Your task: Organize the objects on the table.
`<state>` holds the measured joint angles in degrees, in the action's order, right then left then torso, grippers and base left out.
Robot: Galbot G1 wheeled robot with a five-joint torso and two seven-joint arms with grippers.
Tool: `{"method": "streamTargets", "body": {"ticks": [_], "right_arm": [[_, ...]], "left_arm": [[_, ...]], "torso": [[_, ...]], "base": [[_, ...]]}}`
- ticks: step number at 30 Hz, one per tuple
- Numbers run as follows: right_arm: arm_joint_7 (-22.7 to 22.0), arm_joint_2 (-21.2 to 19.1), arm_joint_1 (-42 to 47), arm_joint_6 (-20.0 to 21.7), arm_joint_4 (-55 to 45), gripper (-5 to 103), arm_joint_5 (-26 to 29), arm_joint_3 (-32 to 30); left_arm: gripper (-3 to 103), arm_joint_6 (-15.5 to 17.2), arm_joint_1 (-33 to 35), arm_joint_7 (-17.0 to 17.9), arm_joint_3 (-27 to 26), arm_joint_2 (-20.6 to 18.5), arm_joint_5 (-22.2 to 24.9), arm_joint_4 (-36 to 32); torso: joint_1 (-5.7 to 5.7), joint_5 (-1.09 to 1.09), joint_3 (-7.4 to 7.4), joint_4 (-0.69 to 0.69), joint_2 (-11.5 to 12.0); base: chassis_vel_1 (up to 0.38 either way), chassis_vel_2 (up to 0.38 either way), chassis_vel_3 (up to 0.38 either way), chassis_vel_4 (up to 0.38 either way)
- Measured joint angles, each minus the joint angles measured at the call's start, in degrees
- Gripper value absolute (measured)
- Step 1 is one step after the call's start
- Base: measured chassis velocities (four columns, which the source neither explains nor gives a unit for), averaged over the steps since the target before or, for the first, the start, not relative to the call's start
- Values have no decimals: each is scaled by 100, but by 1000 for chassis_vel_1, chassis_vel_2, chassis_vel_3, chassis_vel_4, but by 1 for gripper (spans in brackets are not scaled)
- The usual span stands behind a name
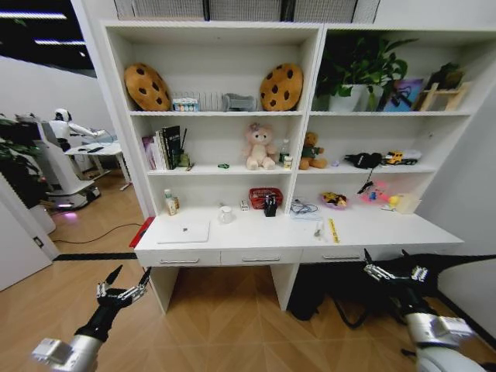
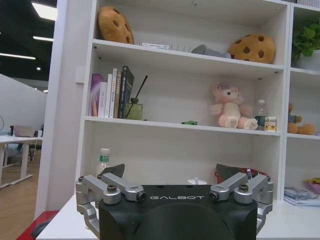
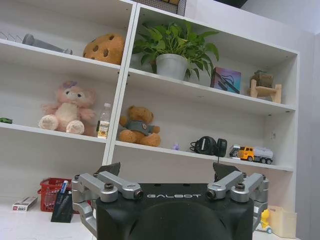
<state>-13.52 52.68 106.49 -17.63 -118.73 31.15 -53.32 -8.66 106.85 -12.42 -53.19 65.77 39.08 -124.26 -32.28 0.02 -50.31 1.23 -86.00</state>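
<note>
The long white table (image 1: 256, 230) stands ahead, joined to tall shelving. A slim silver laptop (image 1: 184, 231) lies shut on its left part. A yellow stick-like thing (image 1: 333, 230) lies right of centre. A black holder (image 1: 270, 204) with a blue pen (image 3: 62, 188) stands beside a red basket (image 1: 264, 197). A tiny green toy car (image 1: 223, 165) sits on the middle shelf (image 2: 189, 122). My left gripper (image 1: 130, 277) is open and empty, held level above table height before the desk's left end (image 2: 172, 172). My right gripper (image 1: 394, 265) is open and empty before the right end (image 3: 167, 170).
A bottle (image 1: 170, 203), a cup (image 1: 225, 215) and cables (image 1: 304, 208) stand at the desk's back. Dark bags (image 1: 333, 298) lie under its right half. Plush bears and cookie cushions fill the shelves. Another robot (image 1: 62, 155) stands far left. Wooden floor lies open in front.
</note>
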Motion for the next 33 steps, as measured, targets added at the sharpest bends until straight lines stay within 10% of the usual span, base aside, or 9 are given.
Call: {"method": "streamTargets", "body": {"ticks": [33], "right_arm": [[0, 0, 0, 0, 0, 100, 0, 1]], "left_arm": [[100, 0, 0, 0, 0, 0, 0, 0]], "torso": [[-2, -1, -1, 0, 1]], "base": [[9, 8, -8, -9]]}}
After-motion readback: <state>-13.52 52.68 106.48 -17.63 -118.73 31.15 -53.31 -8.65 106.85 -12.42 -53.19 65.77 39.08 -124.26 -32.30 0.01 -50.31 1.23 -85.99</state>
